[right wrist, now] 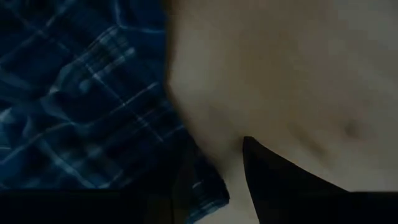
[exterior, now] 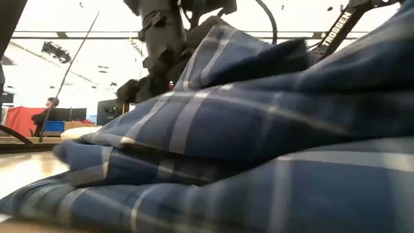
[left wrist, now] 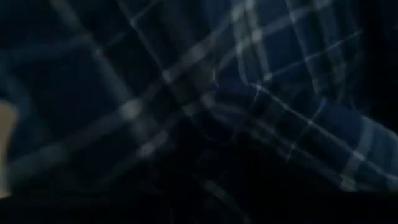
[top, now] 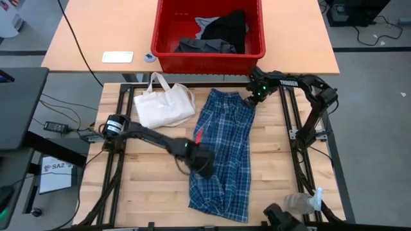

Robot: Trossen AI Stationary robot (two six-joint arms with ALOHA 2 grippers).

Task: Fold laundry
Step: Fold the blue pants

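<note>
Plaid garment (top: 225, 151) lies lengthwise at centre frame on the bench (top: 148, 186), unfolded. Left gripper (top: 203, 162) presses its left edge, right gripper (top: 250, 99) its upper-right corner; the right is part open, the left's finger state cannot be told. Folding barely begun; more laundry (top: 221, 32) waits in the red bin (top: 167, 54).

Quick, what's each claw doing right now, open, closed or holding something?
Left claw: low on the blue-and-white plaid cloth garment, its left edge; open or closed cannot be told.
Right claw: at the garment's far right corner; part open.
</note>
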